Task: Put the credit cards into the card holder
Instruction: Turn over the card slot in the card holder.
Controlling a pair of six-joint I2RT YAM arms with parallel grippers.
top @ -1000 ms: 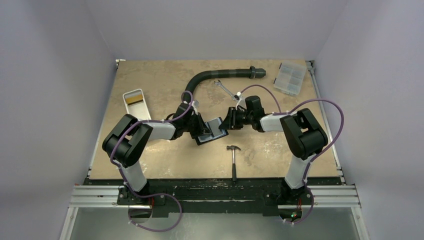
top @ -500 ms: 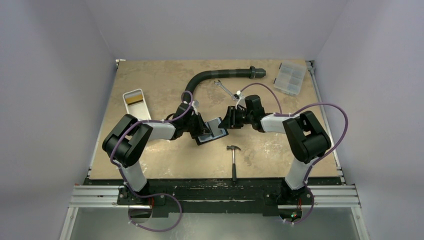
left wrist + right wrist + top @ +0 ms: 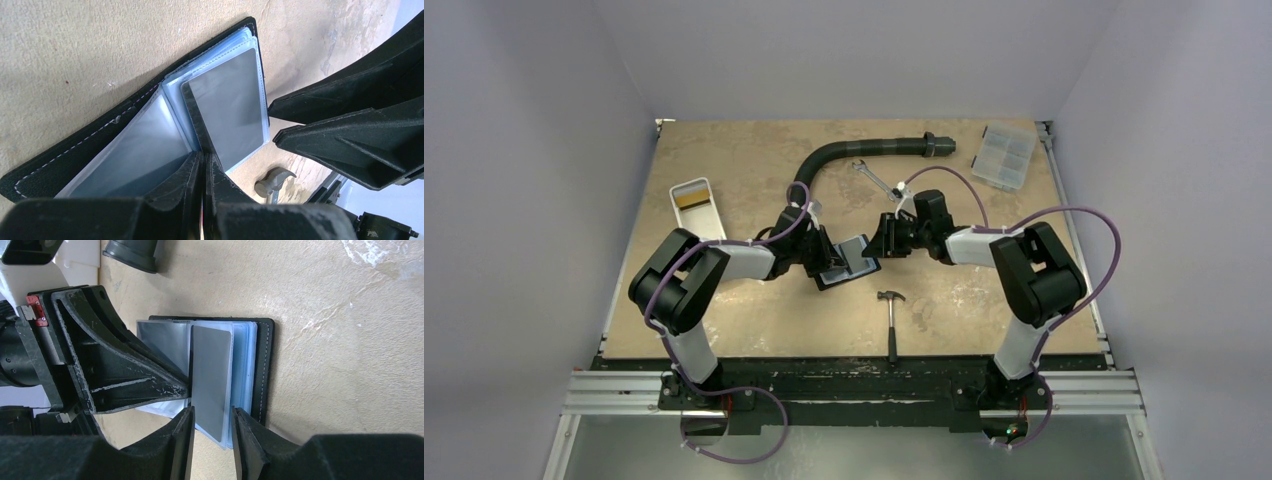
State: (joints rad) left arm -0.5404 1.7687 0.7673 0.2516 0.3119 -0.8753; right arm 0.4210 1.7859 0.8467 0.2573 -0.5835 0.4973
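The card holder (image 3: 844, 270) lies opened flat at the middle of the surface (image 3: 724, 320), black cover down and its clear sleeves (image 3: 135, 150) fanned upward. One dark grey card (image 3: 211, 375) lies lengthwise on the sleeve stack. From my wrist views I cannot tell whether it sits inside a sleeve or only rests on top.

My left pincer (image 3: 204, 160) is clenched. Its tips are down at the fold where the sleeves meet the spine, right beside a corner of the card. I cannot make out whether a sleeve is nipped between them.

My right pincer (image 3: 212, 411) reaches in from the opposite side with its fingers parted, one on either side of the card's end. The card's long edges line up with the fingers' inner faces. I cannot tell whether they press on the card or merely flank it.

From overhead, both arms meet over the holder, each from its own side. A hammer (image 3: 891, 320) lies just nearer to me than the holder, handle pointing toward the arm bases. Behind the holder a black hose (image 3: 854, 150) curves across the far part of the surface, with a wrench (image 3: 874, 180) near it. A clear compartment box (image 3: 1004, 155) sits in the far right corner. A white tray (image 3: 696, 205) sits well apart on the left.
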